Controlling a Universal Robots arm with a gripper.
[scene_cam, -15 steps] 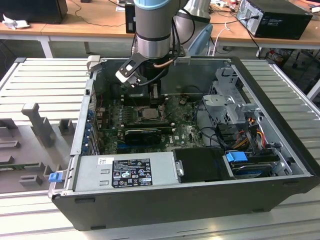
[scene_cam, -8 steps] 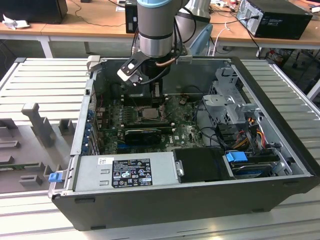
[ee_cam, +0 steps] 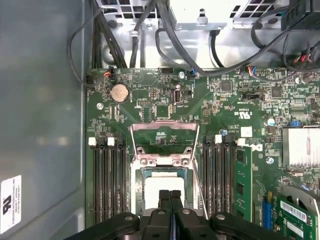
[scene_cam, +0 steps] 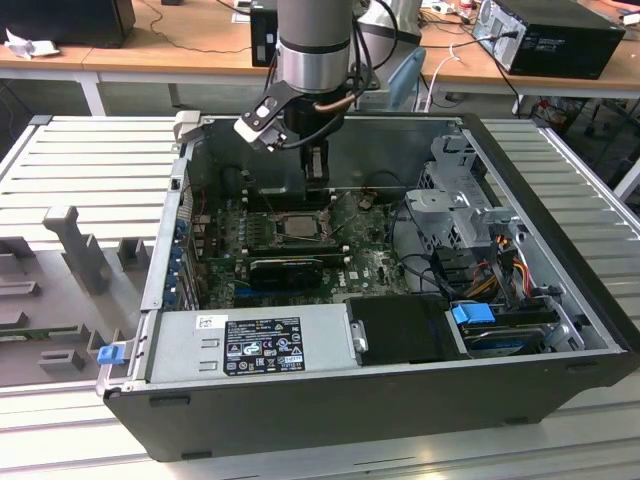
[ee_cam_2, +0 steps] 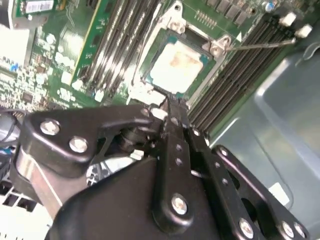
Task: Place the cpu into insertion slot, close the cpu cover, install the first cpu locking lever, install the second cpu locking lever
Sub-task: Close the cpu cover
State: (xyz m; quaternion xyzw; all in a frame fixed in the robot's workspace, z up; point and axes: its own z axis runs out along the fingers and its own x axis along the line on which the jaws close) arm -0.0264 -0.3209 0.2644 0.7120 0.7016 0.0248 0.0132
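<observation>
**Operator:** Take me across the exterior view, left to right.

**Spotter:** At the exterior view's left you have the grey slatted table with a grey fixture block standing on it. Next comes the open computer case, with its power supply in the lower left of the case. In the upper middle of the frame your arm reaches down into the case. The gripper hangs just above the motherboard. Toward the exterior view's right you see the drive cage.

**Operator:** Where is the cpu?

**Spotter:** Your cpu sits a little left of the frame's middle, just beneath the gripper. In both wrist views it lies flat inside the insertion slot, pale face up, with a faint brownish smudge on it.

**Operator:** And the claw?

**Spotter:** Your fingers are pressed together with nothing between them, and the tips hover near the slot's edge.

**Operator:** The cover and levers?

**Spotter:** In the first wrist view the cpu cover looks tilted up from its hinge edge, not lying over the cpu. In the second wrist view a thin locking lever stands free beside the slot, across the memory slots.
</observation>
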